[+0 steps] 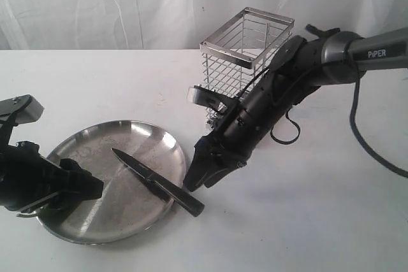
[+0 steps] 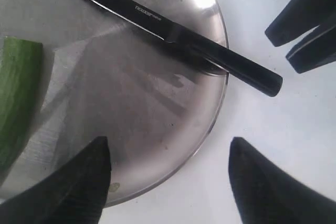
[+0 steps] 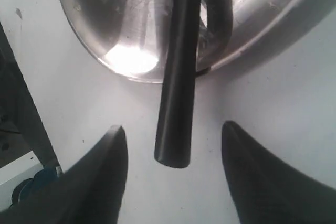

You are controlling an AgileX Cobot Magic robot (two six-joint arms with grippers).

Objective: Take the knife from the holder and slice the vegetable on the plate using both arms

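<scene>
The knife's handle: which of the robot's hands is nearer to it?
Right. The right hand is open at the end of the knife handle, fingers either side, not gripping. The left hand, also open, is over the left side of the plate.

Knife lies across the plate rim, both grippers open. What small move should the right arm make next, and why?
Probably ease the right gripper forward until its fingers straddle the knife handle, then close. The handle juts off the plate rim, lined up between the open fingers but just short of them, and nothing holds it.
</scene>
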